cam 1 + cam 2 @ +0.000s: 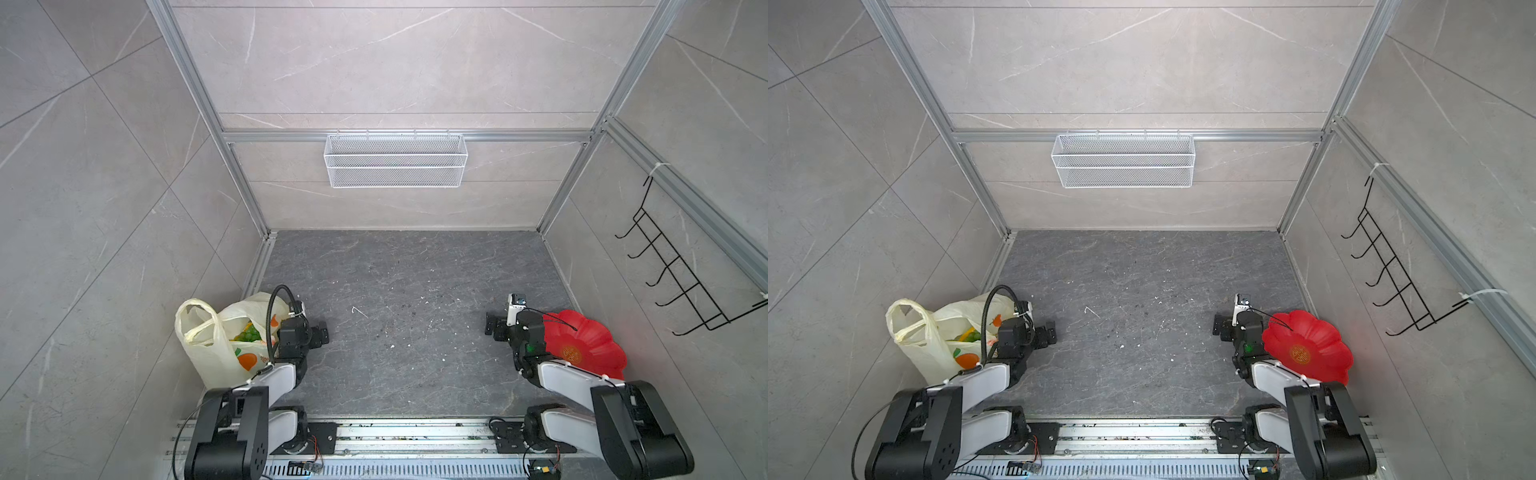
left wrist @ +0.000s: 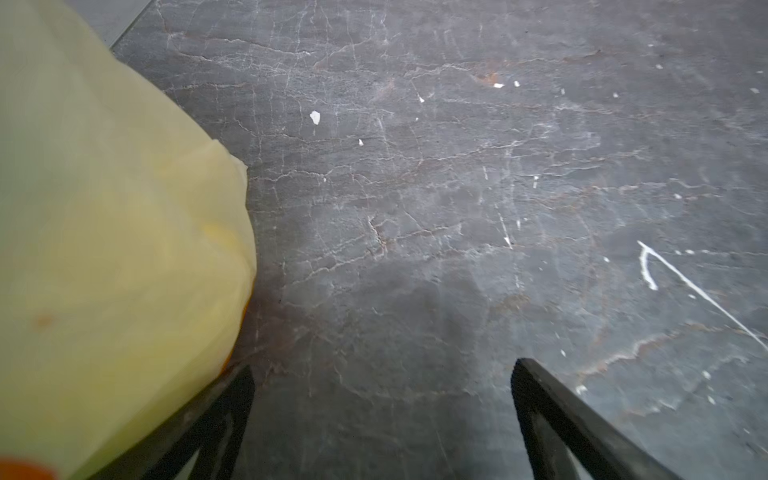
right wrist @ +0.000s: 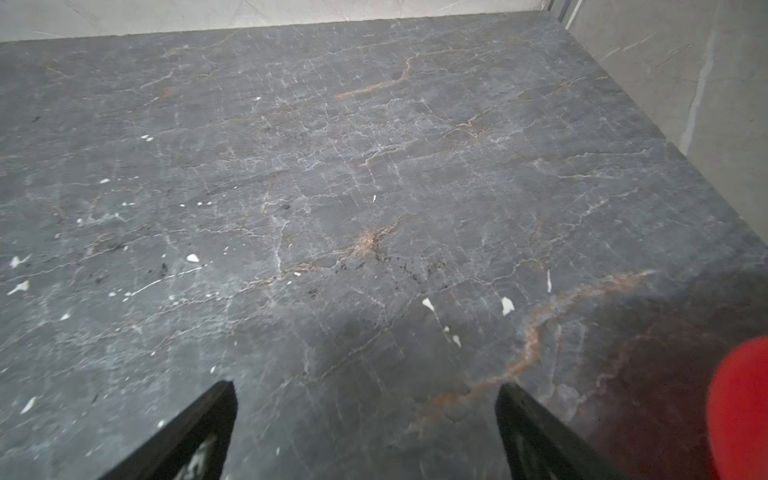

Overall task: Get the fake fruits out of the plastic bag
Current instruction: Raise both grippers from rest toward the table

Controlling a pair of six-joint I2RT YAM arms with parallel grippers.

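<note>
Evidently not started: see the fake fruits (image 1: 248, 332) heaped inside the plastic bag (image 1: 208, 357), with only some green and yellow showing at the open mouth. Stands upright at the near left corner of the dark tabletop (image 1: 407, 282), hard by the left edge, handles (image 1: 198, 337) up and slack. Just beside the bag, on its inner side, find the left gripper (image 1: 322, 332), released, jaws spread wide, holding nothing, low over bare stone. Touching the film or merely close: cannot tell. Across at the near right corner, find the right gripper (image 1: 492, 326), likewise spread and empty, just beside the red flower-shaped plate (image 1: 590, 349).

Risks, as a guess only. Thin, limp film: likely to get pinched together with a fruit, and so to drag the whole bag up or tip it over, spilling toward the left edge. Likely to cave in at the mouth if pushed from the side, hiding the fruit. Smooth, rounded, light pieces: apt to squirt from the jaws, or to roll across the tabletop once set down. Printed orange fruits on the outside: easy to mistake for real targets. Loop handles: apt to snag a finger on the way in or out. With one arm reaching in and nothing pinning the bag, expect sliding. Safer to steady a handle with the other arm.
</note>
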